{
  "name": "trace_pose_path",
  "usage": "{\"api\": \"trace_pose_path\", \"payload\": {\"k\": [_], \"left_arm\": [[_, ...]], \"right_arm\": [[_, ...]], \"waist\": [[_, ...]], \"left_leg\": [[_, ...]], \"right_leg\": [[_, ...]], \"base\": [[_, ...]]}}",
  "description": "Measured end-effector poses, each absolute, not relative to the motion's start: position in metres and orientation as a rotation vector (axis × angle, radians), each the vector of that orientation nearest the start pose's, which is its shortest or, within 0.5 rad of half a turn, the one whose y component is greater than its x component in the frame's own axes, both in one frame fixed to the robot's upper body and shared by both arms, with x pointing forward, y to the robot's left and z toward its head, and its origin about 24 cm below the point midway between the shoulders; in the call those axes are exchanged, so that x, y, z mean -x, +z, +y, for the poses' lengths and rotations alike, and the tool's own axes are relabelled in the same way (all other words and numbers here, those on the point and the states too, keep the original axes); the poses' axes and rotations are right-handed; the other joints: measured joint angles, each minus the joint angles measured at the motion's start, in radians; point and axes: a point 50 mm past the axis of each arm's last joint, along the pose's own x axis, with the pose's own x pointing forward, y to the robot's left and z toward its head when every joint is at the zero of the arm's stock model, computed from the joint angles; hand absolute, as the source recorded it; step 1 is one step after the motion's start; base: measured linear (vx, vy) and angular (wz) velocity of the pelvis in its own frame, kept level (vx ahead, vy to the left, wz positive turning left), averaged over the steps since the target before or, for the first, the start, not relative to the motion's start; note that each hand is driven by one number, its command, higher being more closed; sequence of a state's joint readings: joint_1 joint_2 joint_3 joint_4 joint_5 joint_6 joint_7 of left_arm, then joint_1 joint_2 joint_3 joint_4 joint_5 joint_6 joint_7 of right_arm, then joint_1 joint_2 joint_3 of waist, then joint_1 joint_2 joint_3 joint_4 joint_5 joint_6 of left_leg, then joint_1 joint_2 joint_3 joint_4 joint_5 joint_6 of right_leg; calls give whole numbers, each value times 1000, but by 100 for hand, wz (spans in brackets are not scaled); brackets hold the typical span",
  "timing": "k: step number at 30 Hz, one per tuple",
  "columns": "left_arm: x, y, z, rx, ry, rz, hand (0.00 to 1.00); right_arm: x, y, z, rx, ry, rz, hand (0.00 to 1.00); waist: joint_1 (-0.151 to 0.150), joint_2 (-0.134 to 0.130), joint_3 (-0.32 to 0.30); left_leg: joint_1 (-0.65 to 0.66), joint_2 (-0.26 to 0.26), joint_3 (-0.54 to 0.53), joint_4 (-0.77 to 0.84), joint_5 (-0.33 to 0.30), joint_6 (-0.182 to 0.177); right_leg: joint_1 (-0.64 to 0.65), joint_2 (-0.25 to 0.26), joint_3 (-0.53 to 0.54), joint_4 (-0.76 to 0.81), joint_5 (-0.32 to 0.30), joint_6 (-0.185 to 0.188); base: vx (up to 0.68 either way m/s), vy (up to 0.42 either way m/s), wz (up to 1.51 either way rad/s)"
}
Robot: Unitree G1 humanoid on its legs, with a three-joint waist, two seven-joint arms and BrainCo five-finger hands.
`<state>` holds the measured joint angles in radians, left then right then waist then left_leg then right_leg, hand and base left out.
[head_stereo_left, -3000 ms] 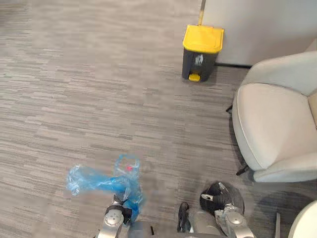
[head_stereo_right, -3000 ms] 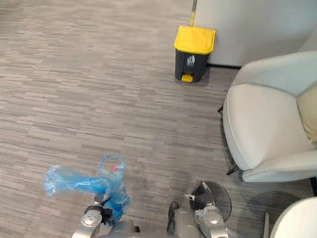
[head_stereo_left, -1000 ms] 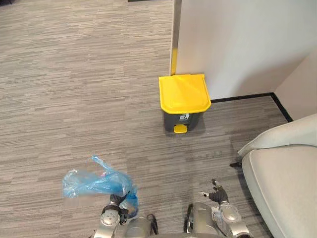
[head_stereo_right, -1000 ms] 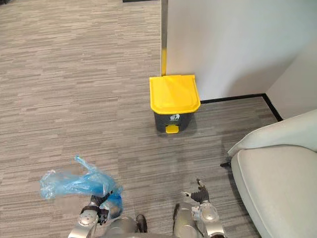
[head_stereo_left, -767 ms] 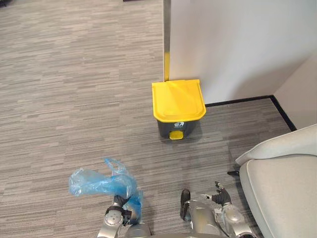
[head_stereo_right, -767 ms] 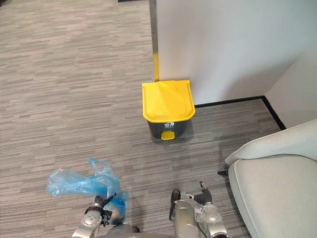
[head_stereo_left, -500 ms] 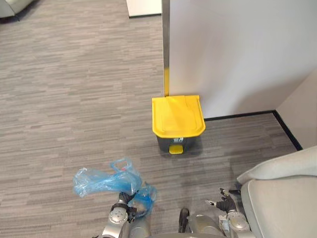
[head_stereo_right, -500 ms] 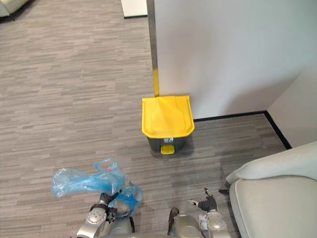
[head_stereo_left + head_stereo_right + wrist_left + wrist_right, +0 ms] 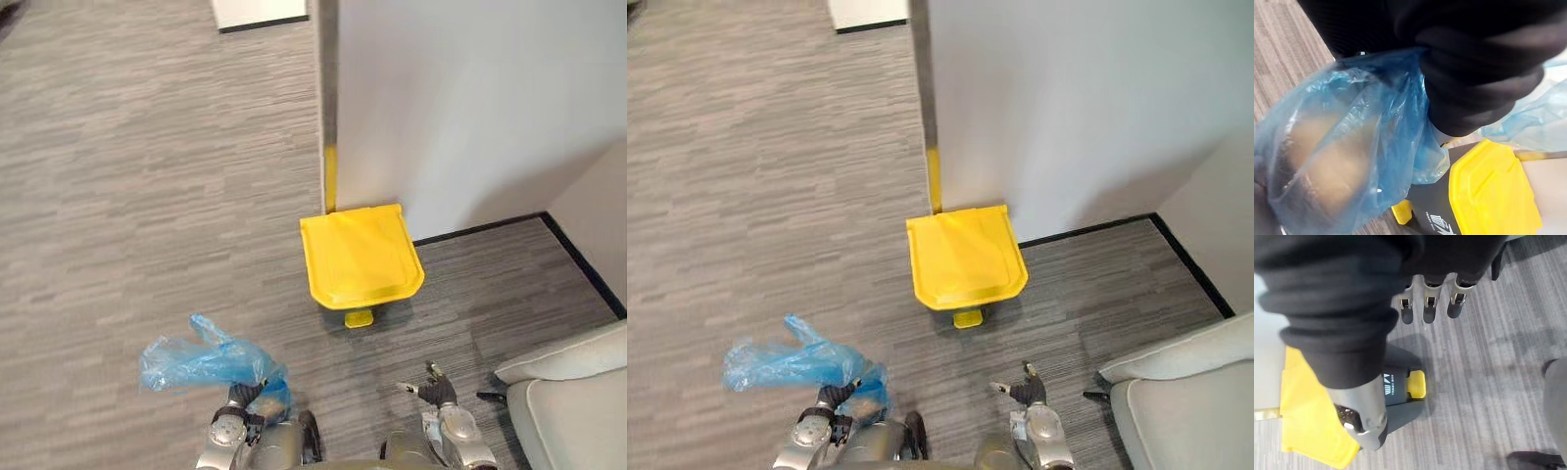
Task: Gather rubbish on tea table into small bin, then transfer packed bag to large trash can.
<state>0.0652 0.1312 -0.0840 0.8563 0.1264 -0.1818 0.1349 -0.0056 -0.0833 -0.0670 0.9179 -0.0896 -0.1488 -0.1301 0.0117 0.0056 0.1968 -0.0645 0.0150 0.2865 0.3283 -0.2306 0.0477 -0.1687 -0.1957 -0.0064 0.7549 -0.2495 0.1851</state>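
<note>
A dark grey pedal bin with a shut yellow lid (image 9: 361, 257) and a yellow pedal (image 9: 360, 318) stands on the carpet against a wall corner, just ahead of me. My left hand (image 9: 836, 397), low at the left, is shut on the neck of a crumpled blue plastic bag (image 9: 201, 360) that billows out to its left. In the left wrist view the bag (image 9: 1352, 142) hangs from under the hand's dark cover, with the bin's lid (image 9: 1488, 196) beyond it. My right hand (image 9: 432, 391) is empty, its fingers (image 9: 1429, 308) straight, nearer me than the bin's pedal (image 9: 1417, 384) and to its right.
A white wall (image 9: 470, 98) with a metal corner post (image 9: 329, 147) rises behind the bin. A pale armchair (image 9: 573, 401) sits at the lower right. Grey carpet (image 9: 127, 196) stretches away to the left.
The camera has moved closer: the bin is nearer and seen more from above, and the armchair has slid toward the lower right. My left hand still holds the bag.
</note>
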Motion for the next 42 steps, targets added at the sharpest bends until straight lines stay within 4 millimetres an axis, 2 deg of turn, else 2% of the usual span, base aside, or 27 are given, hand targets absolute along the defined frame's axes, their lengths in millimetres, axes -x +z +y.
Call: {"api": "trace_pose_path", "payload": {"k": [2,4,5,6,7,9,10,12,16,23,28,30,31,35,40,41,42], "left_arm": [[-156,-125,188,-323,21,716,100],[-159,-124,188,-326,20,710,100],[-157,-125,190,-330,21,719,100],[-154,-127,194,-341,26,736,100],[-152,-129,194,-337,28,751,100],[-146,-133,184,-306,21,771,100],[-145,-134,183,-303,20,774,100],[-146,-134,181,-298,16,772,100],[-145,-134,181,-296,17,775,100],[-140,-137,182,-299,19,794,100],[-135,-140,186,-309,20,819,100],[-134,-140,186,-310,20,821,100],[-134,-140,186,-311,20,823,100],[-132,-141,186,-312,21,832,100],[-132,-142,186,-309,21,834,100],[-132,-142,186,-308,20,834,100],[-132,-142,185,-307,20,833,100]], "right_arm": [[-163,-129,-194,191,-162,773,0],[-165,-129,-194,197,-156,770,0],[-165,-128,-195,207,-155,770,0],[-162,-129,-196,211,-156,776,0],[-157,-131,-199,218,-160,790,0],[-153,-133,-207,239,-170,812,0],[-153,-132,-209,244,-172,811,0],[-149,-133,-216,250,-192,820,0],[-140,-136,-218,244,-201,848,0],[-134,-141,-211,227,-195,875,0],[-134,-142,-205,210,-187,876,0],[-134,-142,-205,210,-187,876,0],[-134,-142,-205,210,-187,876,0],[-132,-143,-204,208,-186,885,0],[-124,-146,-203,208,-185,904,0],[-123,-146,-203,208,-185,906,0],[-122,-146,-203,208,-186,911,0]], "waist": [[-1,3,-1],[-3,9,1],[-8,11,1],[-11,-8,-9],[-15,-12,-14],[-15,24,-25],[-14,30,-29],[-28,45,-39],[-25,40,-48],[-22,26,-60],[-17,11,-68],[2,9,-70],[2,9,-70],[4,2,-70],[3,-6,-75],[1,-1,-74],[-2,11,-70]], "left_leg": [[53,8,-18,-26,-6,9],[70,30,-37,-41,-5,7],[79,44,-50,-41,-2,3],[90,33,-61,-37,1,-21],[104,22,-78,-33,-15,-48],[112,56,-96,-40,-13,-64],[120,60,-100,-51,-12,-66],[161,78,-123,-115,7,-94],[175,83,-142,-140,26,-106],[166,45,-156,-141,72,-97],[157,36,-178,-158,73,-94],[153,37,-186,-177,73,-94],[153,38,-193,-191,73,-94],[160,47,-206,-231,76,-89],[160,54,-197,-247,71,-94],[158,59,-198,-257,70,-93],[155,69,-196,-263,70,-93]], "right_leg": [[-56,-5,-85,71,-48,-78],[-93,31,-128,23,-67,-112],[-114,64,-133,-71,-66,-120],[-107,78,-127,-257,32,-138],[-88,73,-129,-296,108,-163],[-46,108,-137,-341,120,-180],[-35,114,-138,-357,120,-181],[11,144,-157,-426,130,-188],[62,160,-162,-525,175,-178],[157,138,-173,-719,286,-152],[185,143,-186,-805,344,-156],[187,151,-188,-840,377,-162],[188,155,-191,-854,389,-163],[184,160,-207,-858,403,-172],[164,163,-175,-860,396,-168],[159,170,-173,-859,386,-157],[153,184,-171,-853,398,-172]], "base": [[312,-5,13],[282,-88,14],[306,-168,33],[318,-193,41],[280,-140,32],[255,-103,1],[218,-96,-17],[146,-64,2],[55,1,5],[-23,48,9],[-80,19,9],[-146,-16,4],[-103,-20,7],[-149,-33,11],[-125,-34,-16],[-65,-84,-9],[-16,-66,-1]]}}
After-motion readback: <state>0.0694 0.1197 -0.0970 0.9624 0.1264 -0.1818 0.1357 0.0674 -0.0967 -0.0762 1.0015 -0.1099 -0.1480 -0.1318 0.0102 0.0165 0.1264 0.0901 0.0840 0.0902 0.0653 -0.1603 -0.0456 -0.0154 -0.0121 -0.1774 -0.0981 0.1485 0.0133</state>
